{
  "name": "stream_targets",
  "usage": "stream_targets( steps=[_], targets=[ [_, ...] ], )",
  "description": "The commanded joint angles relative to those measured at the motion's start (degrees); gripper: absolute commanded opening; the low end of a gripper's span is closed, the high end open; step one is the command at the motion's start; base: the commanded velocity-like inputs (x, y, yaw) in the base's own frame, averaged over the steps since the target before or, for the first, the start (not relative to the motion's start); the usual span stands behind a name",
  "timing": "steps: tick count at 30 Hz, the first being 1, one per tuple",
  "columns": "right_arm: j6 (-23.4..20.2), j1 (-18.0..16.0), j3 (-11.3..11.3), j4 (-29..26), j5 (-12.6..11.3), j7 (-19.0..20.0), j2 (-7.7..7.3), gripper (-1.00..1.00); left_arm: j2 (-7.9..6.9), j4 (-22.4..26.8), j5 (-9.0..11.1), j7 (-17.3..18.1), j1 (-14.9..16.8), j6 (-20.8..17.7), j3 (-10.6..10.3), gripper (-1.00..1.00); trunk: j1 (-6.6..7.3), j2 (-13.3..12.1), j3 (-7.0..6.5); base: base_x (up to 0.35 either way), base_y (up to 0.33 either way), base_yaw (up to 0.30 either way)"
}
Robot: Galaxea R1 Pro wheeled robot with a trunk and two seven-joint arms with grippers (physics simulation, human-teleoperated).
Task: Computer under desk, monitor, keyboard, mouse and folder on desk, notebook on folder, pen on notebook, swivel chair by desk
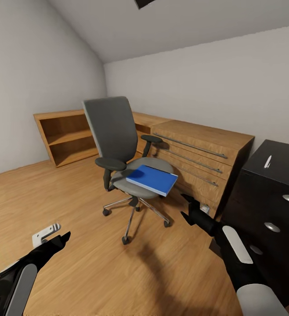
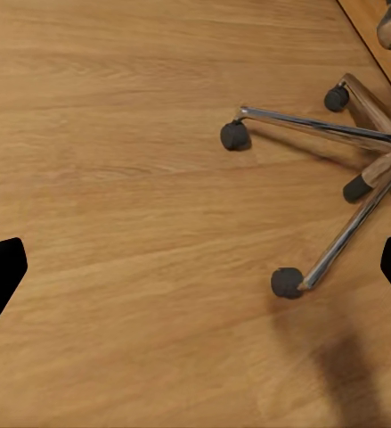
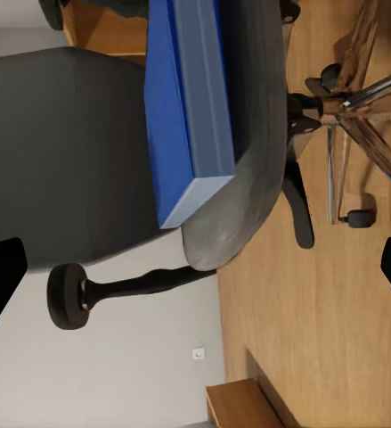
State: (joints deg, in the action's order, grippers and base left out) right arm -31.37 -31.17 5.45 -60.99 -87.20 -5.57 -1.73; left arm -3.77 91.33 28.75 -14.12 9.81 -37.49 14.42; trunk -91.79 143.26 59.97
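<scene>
Fingers of your left gripper point(image 1: 56, 239) stood wide apart over bare wood floor point(image 1: 74, 272) with nothing between them; the left wrist view showed the chrome star base and castors just ahead of their tips point(image 2: 1, 267). A small white bracket-like part sat on that gripper. Further back against the left wall stood an open light-wood shelf unit point(image 1: 67, 136).

At the middle of the room you had the swivel chair point(image 1: 113, 131), its grey back toward the far left corner and its seat facing you and to the right. The folder point(image 1: 152, 179) lay flat on the front half of the seat, its long axis running from the chair's back-left toward front-right, one corner reaching past the seat's front edge. In the right wrist view its thick edge point(image 3: 204, 98) faced the camera.

Behind and right of the chair ran a low wood cabinet point(image 1: 201, 149) with long metal handles. Your right gripper point(image 1: 189, 208) hung in front of that cabinet, near the seat's right side, its fingers point(image 3: 1, 272) spread wide and holding nothing. At the far right stood the black drawer unit of the counter point(image 1: 272, 193) with round silver knobs, and a small white object point(image 1: 267, 161) on its top.
</scene>
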Motion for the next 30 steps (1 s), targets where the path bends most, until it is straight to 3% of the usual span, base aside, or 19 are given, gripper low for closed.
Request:
stream_targets(
  steps=[1,22,30],
  targets=[
    [-0.21,-0.03,0.09,-0.09,-0.62,-0.58,-0.03,1.0,-0.01,0.07,0.61,-0.47,0.03,-0.22,-0.01,1.0,0.02,0.03,0.06,0.0,0.0,0.0],
    [0.15,-0.03,0.09,0.17,-0.52,-0.51,-0.12,1.0,-0.13,-2.12,0.55,-0.38,0.03,-0.31,0.08,1.0,0.02,0.03,0.06,0.047,0.0,0.0],
    [0.17,-0.03,0.09,0.19,-0.52,-0.66,-0.12,1.0,-0.14,-2.13,0.6,-0.38,0.03,-0.3,0.08,1.0,0.02,0.03,0.06,0.234,0.0,0.0]
  ],
)
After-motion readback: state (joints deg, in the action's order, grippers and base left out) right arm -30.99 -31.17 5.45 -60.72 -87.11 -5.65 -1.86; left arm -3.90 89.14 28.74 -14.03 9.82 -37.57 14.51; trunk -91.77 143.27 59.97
